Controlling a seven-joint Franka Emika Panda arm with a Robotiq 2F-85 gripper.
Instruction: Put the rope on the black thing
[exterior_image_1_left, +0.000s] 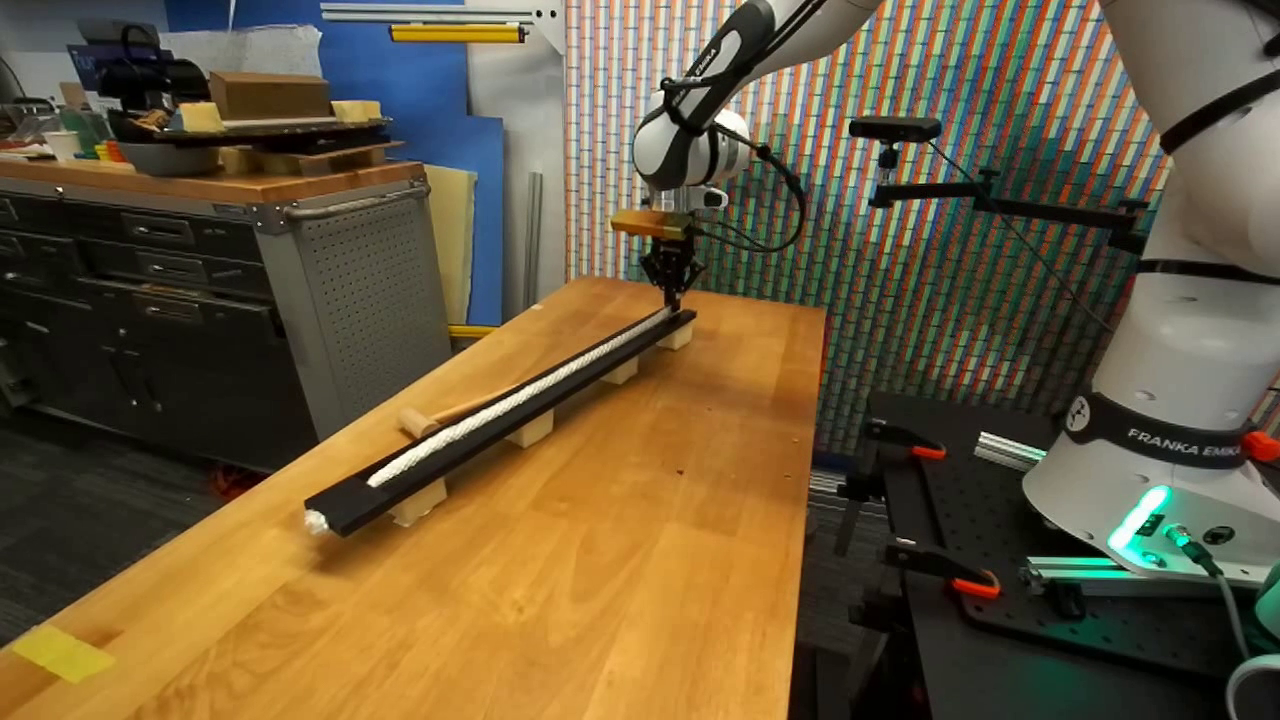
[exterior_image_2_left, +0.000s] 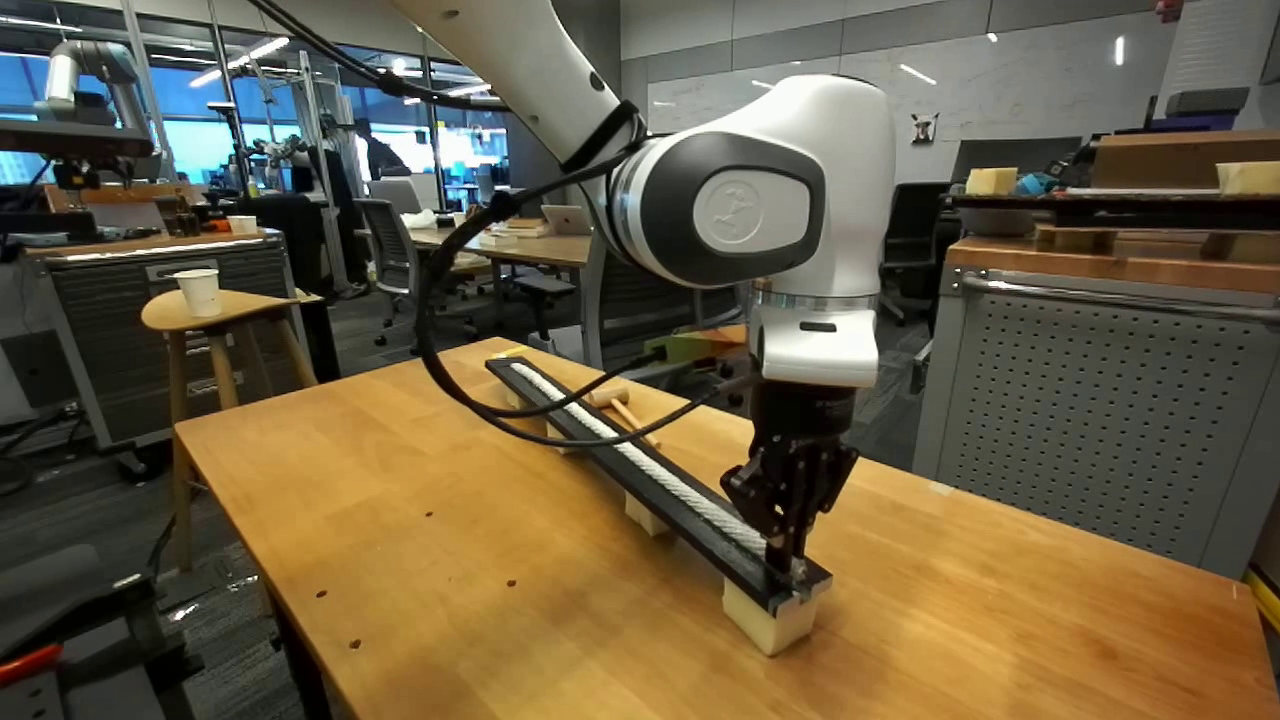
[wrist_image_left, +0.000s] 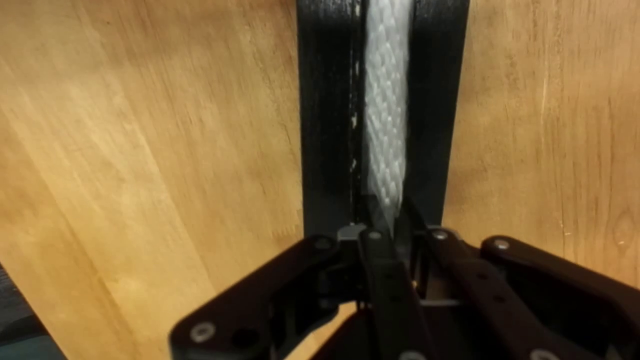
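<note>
In an exterior view, yellow tape (exterior_image_1_left: 62, 653) is stuck on the wooden table (exterior_image_1_left: 690, 560) at lower left. Rightward, the black bar (exterior_image_1_left: 490, 432) runs obliquely away, propped on pale blocks (exterior_image_1_left: 531, 429); a wooden mallet (exterior_image_1_left: 417, 421) lies just beside its left edge. Off-white rope (exterior_image_1_left: 525, 395) lies lengthwise along the bar's top. At the bar's far end the gripper (exterior_image_1_left: 673, 307) points down, clenched on the rope's end, which runs between its fingers (wrist_image_left: 377, 250) in the wrist view. Rightmost: Franka base (exterior_image_1_left: 1150, 480), status light (exterior_image_1_left: 1138, 518) green.
</note>
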